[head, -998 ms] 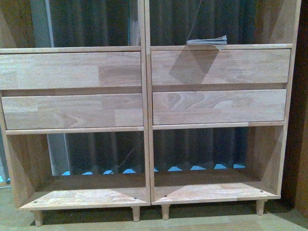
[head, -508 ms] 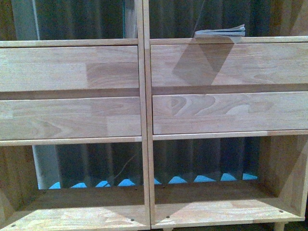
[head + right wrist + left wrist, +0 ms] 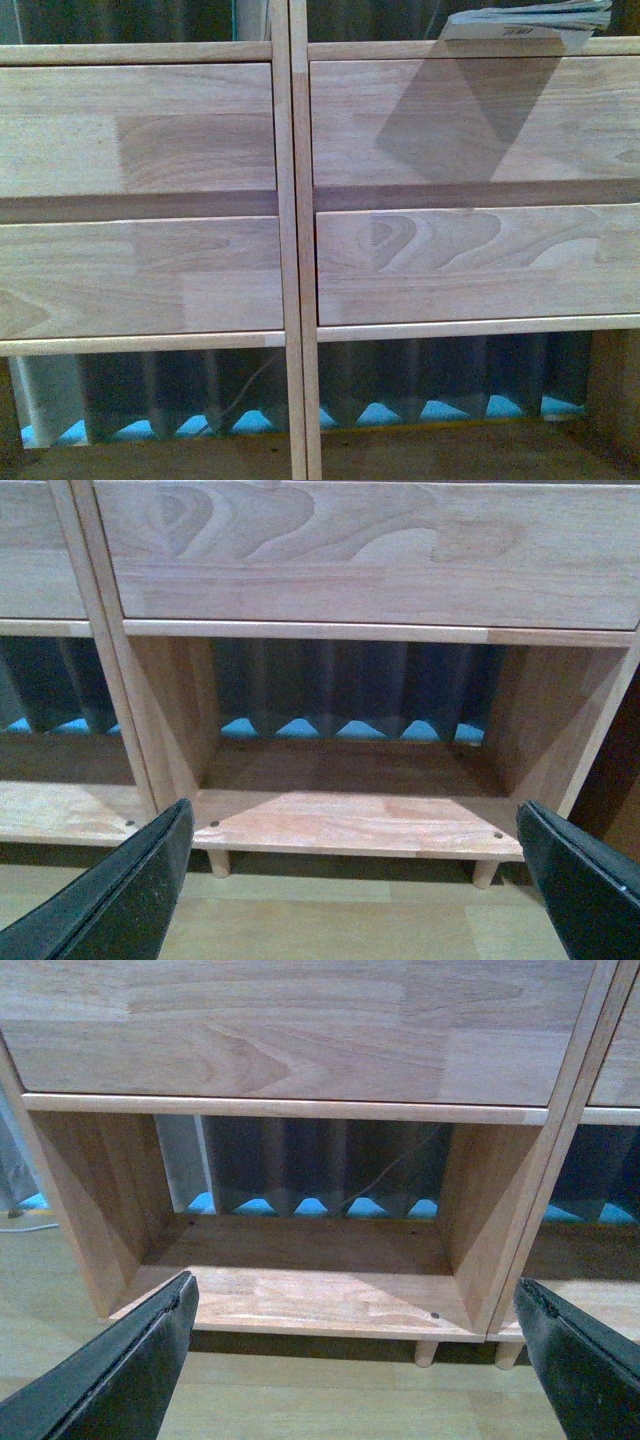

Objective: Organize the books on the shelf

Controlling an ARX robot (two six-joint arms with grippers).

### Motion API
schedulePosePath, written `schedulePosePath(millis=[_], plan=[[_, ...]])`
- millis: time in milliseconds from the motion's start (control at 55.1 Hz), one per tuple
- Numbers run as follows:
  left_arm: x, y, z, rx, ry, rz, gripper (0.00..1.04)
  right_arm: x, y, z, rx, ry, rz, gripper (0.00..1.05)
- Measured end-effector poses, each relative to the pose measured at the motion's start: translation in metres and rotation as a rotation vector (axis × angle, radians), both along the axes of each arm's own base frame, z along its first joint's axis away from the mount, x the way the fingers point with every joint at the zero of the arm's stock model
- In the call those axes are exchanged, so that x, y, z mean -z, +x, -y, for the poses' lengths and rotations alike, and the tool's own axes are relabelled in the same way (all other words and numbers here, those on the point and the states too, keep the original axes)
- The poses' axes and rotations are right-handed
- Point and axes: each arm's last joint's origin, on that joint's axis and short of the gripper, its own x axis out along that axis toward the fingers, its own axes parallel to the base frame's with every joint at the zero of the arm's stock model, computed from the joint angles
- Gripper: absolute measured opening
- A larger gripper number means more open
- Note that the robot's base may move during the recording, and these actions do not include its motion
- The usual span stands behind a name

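Behind everything hangs a dark pleated curtain (image 3: 440,370), and under it all we have pale wooden floor (image 3: 300,1390). Filling the front view is the shelf (image 3: 296,250), light wood, two columns split by a central upright. Four plain drawer fronts (image 3: 140,130) are stacked two by two, all flush and closed.

Down low, we see the left gripper (image 3: 355,1288) facing the open bottom compartment of the left column. Its dark fingers (image 3: 130,1360) are spread wide, with nothing between them. The compartment's floor board lies straight ahead of it, well past the fingertips.

Over to the right gripper (image 3: 354,812), and it's the same story: fingers (image 3: 580,880) wide apart, nothing held, pointed into the right column's bottom compartment. A short peg leg (image 3: 484,872) stands under that board, ahead of the gripper and below it.

Now the books (image 3: 530,18): a thin, pale pile lying flat on the board over the upper right drawer. That puts them high above the right gripper, two drawers up in the column it faces, and up and across from the left one. Their angular shadow (image 3: 470,120) falls on the drawer front beneath.

Small blue patches (image 3: 440,410) peek out at the curtain's foot, beyond both grippers.
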Motion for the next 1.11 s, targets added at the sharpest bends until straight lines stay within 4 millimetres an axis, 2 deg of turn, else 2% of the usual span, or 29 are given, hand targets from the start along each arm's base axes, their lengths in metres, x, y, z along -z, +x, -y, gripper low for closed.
schedulePosePath(millis=[726, 798, 852, 907, 1106], plan=[[0.0, 0.0, 0.0, 0.0, 0.0, 0.0, 0.97, 0.0, 0.0, 0.0, 0.0, 0.003, 0.0, 0.98], [0.0, 0.0, 0.0, 0.0, 0.0, 0.0, 0.97, 0.0, 0.001, 0.001, -0.133, 0.095, -0.135, 0.98], [0.0, 0.0, 0.0, 0.002, 0.0, 0.0, 0.97, -0.008, 0.007, 0.004, -0.228, 0.224, -0.223, 0.98], [0.0, 0.0, 0.0, 0.001, 0.0, 0.0, 0.97, -0.021, 0.015, 0.008, -0.271, 0.319, -0.238, 0.98], [0.0, 0.0, 0.0, 0.001, 0.0, 0.0, 0.97, -0.08, 0.063, 0.008, -0.321, 0.537, -0.164, 0.98]])
